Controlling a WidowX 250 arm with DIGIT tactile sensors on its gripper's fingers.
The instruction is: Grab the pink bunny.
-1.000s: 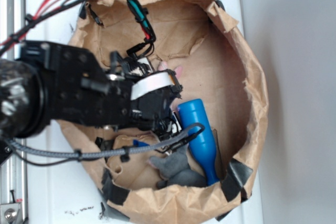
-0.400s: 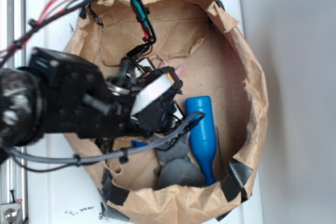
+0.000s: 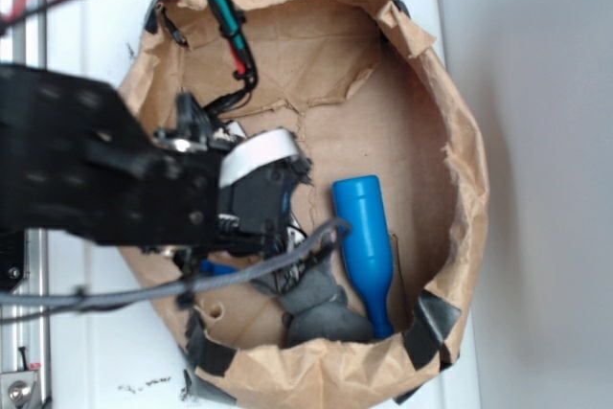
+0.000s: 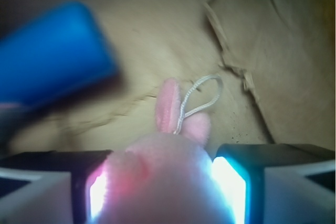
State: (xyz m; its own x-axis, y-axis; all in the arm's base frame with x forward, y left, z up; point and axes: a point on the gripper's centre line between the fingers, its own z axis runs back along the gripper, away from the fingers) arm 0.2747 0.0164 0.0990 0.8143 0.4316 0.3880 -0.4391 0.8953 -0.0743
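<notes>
The pink bunny [image 4: 157, 174] is sitting between the gripper [image 4: 157, 187] pads, jaws clamped on it; only lifting it out is remaining, I think.

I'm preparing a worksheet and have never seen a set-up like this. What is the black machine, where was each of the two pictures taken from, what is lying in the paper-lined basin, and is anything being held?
The black machine is a robot arm ending in a two-fingered gripper. The exterior picture looks down from above. The wrist picture comes from a camera on the arm, looking out between the fingers.

The arm reaches into a round basin lined with crumpled brown paper. In it lie a blue plastic bottle-shaped toy and a grey plush animal.

In the wrist view, a small pale-pink plush bunny with a white string loop sits squeezed between the two fingers, so the gripper is holding it. From above, the arm hides the bunny.
</notes>
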